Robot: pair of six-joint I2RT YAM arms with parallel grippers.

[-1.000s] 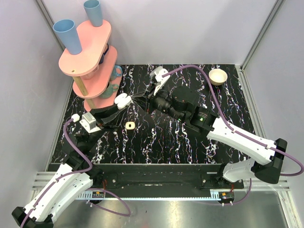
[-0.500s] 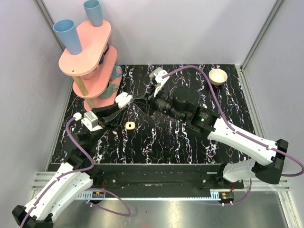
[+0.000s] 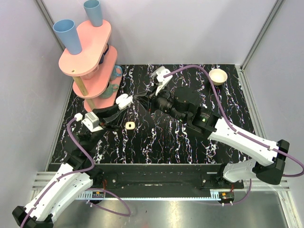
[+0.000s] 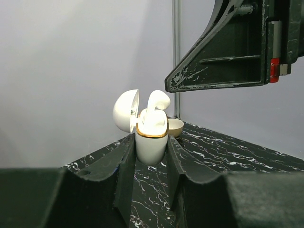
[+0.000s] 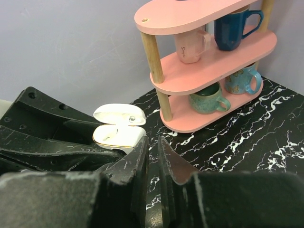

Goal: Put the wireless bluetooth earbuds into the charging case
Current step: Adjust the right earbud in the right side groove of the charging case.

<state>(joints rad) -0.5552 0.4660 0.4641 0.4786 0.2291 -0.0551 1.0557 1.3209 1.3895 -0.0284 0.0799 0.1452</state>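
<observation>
Left pincer (image 4: 151, 156) grasps the open case (image 4: 151, 140) at mid-frame; one earbud (image 4: 158, 100) sticks up unseated and could tip out. Right pincer (image 5: 153, 156), nearly clenched, looks empty.

pink shelf rack (image 3: 90, 52) – mugs, blue cups | bowl (image 3: 218, 76) – far right | marbled table (image 3: 156, 142)

White gold-rimmed charging case (image 4: 151, 135), pink shelf (image 3: 92, 52), black white-veined table (image 3: 156, 142), blue cups (image 3: 70, 35).
</observation>
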